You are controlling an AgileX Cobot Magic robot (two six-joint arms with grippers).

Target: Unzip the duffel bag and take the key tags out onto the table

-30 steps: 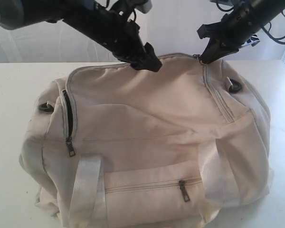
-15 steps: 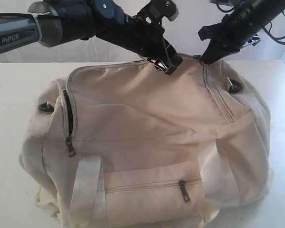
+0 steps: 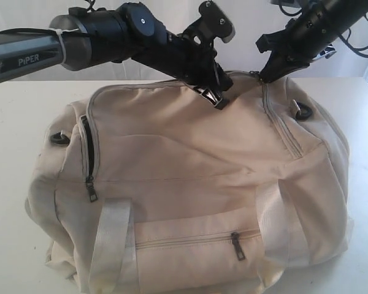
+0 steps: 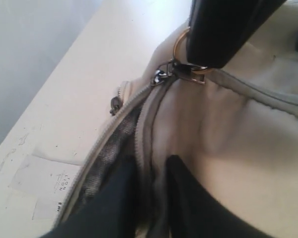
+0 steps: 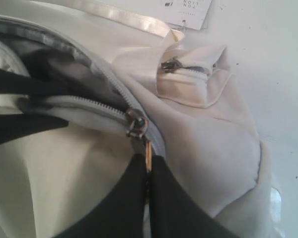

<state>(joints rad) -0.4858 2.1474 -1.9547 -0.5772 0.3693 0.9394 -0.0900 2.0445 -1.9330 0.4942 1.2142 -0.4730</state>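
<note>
**Surface** (image 3: 12,110): one, white, carrying the whole lot. A printed paper tag is lying on it beside the bag.

**Duffel bag** (image 3: 190,171): one, cream, lying in the middle of the surface with its front pocket facing the exterior camera. The main zip along the top is standing partly open, and dark lining (image 4: 107,153) is showing through the gap. Judged progress: the unzipping is under way but unfinished, and the taking-out is not yet begun.

**Grippers**: two, both working at the top of the bag.
- The left gripper (image 4: 149,171) appears to be closing on the lip of the opening. One finger is sitting toward the lining and the other on the outer cloth.
- The right gripper (image 5: 148,162) is clenching on the tab of the main zipper pull (image 5: 137,126), at the end of the opened stretch.

**Webbing straps** (image 3: 110,239): two showing on the front face, hanging slack.

**End rings** (image 3: 59,138): two, dark, one at each end of the bag.

**Free pulls**: two in the exterior view, neither being handled.
- The side pull (image 3: 90,190) is dangling.
- The front pocket pull (image 3: 237,246) is lying on its closed zip.

**Key tags**: none showing in any view. They are presumably lying inside the bag, out of sight.
</note>
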